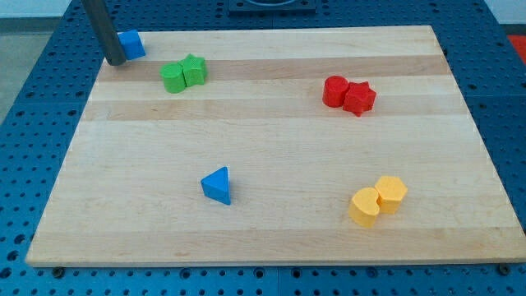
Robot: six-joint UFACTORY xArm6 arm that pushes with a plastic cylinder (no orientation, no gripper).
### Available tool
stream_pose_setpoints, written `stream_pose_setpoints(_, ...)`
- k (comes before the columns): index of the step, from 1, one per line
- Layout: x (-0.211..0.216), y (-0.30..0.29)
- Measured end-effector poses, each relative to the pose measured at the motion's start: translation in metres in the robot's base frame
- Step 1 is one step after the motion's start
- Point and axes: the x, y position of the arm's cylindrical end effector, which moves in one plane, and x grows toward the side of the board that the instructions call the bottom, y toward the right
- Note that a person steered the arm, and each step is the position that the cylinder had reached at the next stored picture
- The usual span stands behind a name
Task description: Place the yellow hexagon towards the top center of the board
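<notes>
My tip (116, 61): far top-left corner of the board, just on the wood, touching or all but touching the left face of a blue block. No fingers on this rig, only a bare rod, so nothing to spread or pinch.

Blue block (131, 43): top-left corner, hard against the top edge; shape not clear, looks boxy.

Green pair (182, 73): two green blocks touching, near the top edge, left of centre; one star-like, the other blocky, hard to tell further.

Blue triangle (217, 185): alone, left of centre, toward the bottom edge.

Red pair (348, 94): a round red block and a red star touching, right of centre, upper half.

Yellow pair: near the bottom-right corner, two blocks touching. The yellow hexagon (391, 194) looks to be the right-hand one with flat facets; the left yellow block (364, 207) is rounder, perhaps a heart.

Board (271, 247): pale wood on a blue pegged surface.

Step in hand: approach not begun, by my reading; tip and hexagon sit at opposite corners, well apart.

Next move calls for: crossing diagonally to the bottom-right corner, passing clear of the blue triangle, then settling below and right of the hexagon so the push runs up and left toward the top edge's middle.

Risk: the neighbouring yellow block may drag along; the red pair lies close to the path.
</notes>
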Motion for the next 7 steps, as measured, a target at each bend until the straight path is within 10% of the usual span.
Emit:
stream_pose_setpoints(4, 0.013, 0.009)
stream_pose_setpoints(7, 0.112, 0.059)
